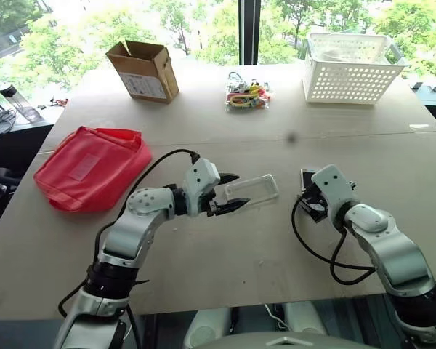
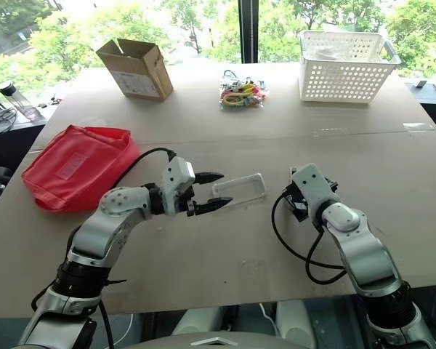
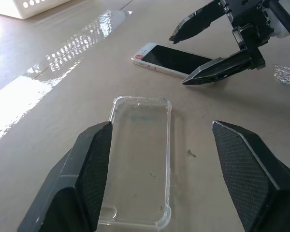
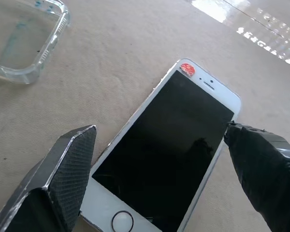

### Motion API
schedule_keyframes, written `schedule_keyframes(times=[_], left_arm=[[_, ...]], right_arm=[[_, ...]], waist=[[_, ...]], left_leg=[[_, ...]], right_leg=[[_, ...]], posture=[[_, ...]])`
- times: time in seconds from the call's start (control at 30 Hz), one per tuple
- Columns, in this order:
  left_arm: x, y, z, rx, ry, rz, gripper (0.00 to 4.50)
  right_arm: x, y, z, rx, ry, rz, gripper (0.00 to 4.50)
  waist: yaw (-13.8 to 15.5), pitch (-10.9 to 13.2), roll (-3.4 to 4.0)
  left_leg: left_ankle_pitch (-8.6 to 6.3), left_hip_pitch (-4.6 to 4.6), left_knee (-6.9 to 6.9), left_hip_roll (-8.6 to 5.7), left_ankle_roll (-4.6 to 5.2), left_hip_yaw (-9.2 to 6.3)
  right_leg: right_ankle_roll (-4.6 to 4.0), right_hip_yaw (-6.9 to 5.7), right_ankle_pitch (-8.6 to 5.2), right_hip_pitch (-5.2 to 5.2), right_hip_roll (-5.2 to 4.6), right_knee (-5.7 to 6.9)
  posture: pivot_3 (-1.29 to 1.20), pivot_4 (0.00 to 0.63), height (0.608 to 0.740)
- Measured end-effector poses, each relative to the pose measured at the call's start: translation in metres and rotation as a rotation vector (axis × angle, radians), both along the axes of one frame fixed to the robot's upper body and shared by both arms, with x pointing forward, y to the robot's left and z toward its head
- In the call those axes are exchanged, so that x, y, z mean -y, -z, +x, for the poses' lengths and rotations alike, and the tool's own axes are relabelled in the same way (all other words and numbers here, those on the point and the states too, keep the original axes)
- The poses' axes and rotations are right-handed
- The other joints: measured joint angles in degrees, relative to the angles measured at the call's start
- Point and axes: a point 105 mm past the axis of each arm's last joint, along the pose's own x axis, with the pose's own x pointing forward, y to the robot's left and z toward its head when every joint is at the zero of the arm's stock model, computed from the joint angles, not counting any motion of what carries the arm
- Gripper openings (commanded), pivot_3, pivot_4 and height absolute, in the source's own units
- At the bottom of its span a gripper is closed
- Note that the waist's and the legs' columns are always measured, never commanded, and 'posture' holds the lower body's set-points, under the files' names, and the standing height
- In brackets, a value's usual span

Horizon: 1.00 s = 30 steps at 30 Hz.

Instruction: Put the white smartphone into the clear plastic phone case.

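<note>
I am holding my right gripper [image 4: 159,179] wide open astride the white smartphone [image 4: 166,154], lying face-up right of the worktop's middle – a skewed pinch could skid it. My left gripper [image 3: 176,186], open too, is straddling the clear plastic phone case [image 3: 137,159] mid-worktop – unheld, it may slide

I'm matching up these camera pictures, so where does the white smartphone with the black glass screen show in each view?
Left eye view: white smartphone, mostly hidden behind the right gripper.
Right eye view: a sliver at that gripper's far side.
Left wrist view: flat on the table, screen up, beyond the clear plastic phone case.
Right wrist view: between the open fingers.
Shared landmark: the clear case.
</note>
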Motion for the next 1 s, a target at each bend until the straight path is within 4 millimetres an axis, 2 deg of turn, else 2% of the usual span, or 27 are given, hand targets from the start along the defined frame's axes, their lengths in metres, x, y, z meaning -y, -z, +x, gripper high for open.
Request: schedule_keyframes(times=[0.17,0.33,0.67,0.8,0.9,0.97,1.0], left_arm=[[0.001,-0.001,-0.005,-0.008,0.014,-0.021,3.31],[0.004,-0.012,-0.016,-0.018,0.079,-0.099,3.31],[-0.004,-0.029,-0.017,0.008,0.067,-0.146,3.31],[-0.006,-0.032,-0.019,0.023,0.04,-0.149,3.31],[-0.008,-0.033,-0.021,0.032,0.013,-0.152,3.37],[-0.011,-0.033,-0.022,0.033,-0.002,-0.151,3.37],[-0.012,-0.032,-0.022,0.031,-0.018,-0.15,3.37]], right_arm=[[0.023,0.003,0.001,-0.04,0.13,0.09,4.5],[0.028,0.007,0.002,-0.08,0.16,0.207,4.5],[0.029,0.007,0.023,-0.077,-0.02,0.192,4.5],[0.026,0.009,0.033,-0.084,-0.077,0.241,4.5],[0.023,0.01,0.037,-0.107,-0.111,0.274,3.7],[0.025,0.01,0.037,-0.113,-0.122,0.27,2.98],[0.025,0.01,0.037,-0.118,-0.139,0.268,2.91]], waist=[[0.0,0.0,0.01],[-0.2,0.0,0.01],[-1.0,0.0,0.01],[-1.8,0.0,-0.01],[-2.1,0.0,-0.03],[-2.0,0.0,-0.04],[-2.0,0.0,-0.05]], left_leg=[[0.0,0.02,0.0,0.0,0.0,0.0],[0.0,0.06,-0.04,0.0,0.0,0.0],[0.0,0.15,-0.04,0.0,0.01,0.06],[0.0,0.17,-0.05,0.01,0.01,0.1],[0.0,0.22,-0.09,0.04,0.01,0.13],[0.0,0.22,-0.12,0.04,0.0,0.13],[0.0,0.25,-0.17,0.05,0.0,0.13]], right_leg=[[0.0,0.01,0.0,0.06,0.0,0.0],[0.0,0.02,0.0,0.06,0.01,0.0],[0.0,0.07,0.01,0.1,0.01,0.02],[0.0,0.16,0.01,0.11,0.02,0.06],[0.0,0.21,0.01,0.11,0.05,0.08],[0.0,0.21,0.01,0.11,0.06,0.08],[-0.01,0.22,0.0,0.1,0.06,0.08]], posture=[[0.0,0.15,0.733],[0.0,0.15,0.733],[0.0,0.15,0.733],[0.0,0.15,0.733],[0.0,0.15,0.733],[0.0,0.15,0.733],[0.0,0.15,0.733]])
